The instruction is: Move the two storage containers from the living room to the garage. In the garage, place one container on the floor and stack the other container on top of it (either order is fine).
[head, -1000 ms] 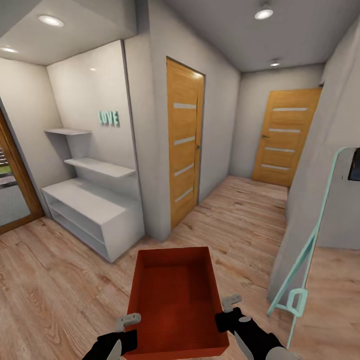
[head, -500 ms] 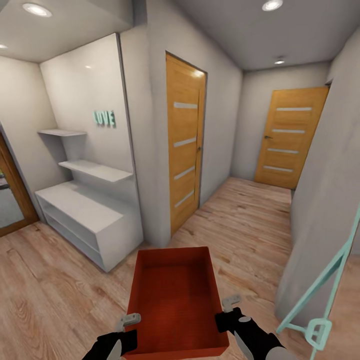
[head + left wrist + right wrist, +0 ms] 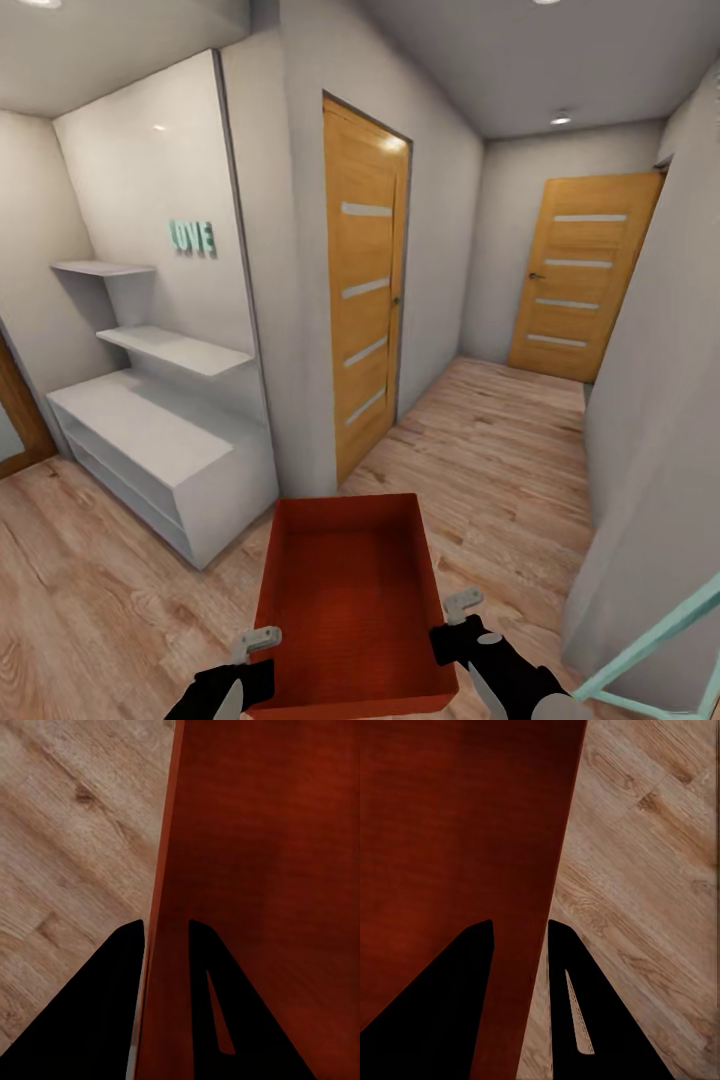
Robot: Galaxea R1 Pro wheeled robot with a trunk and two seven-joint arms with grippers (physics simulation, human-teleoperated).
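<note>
Rolling forward, I'm bringing the white shelf unit [image 3: 170, 455] closer; both grippers, left [image 3: 255, 650] and right [image 3: 455, 618], are pinching the bin [image 3: 350, 600] walls. Carrying step; next, steering toward the garage.

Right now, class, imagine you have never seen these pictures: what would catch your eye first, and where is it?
First, the red-orange bin, low in the middle of the head view, carried over the wood floor with the left gripper and right gripper each clamped on a side wall. Next, two orange wooden doors, one close on the left of the corridor and one at its far end. The turquoise LOVE letters hang above white shelves.
</note>
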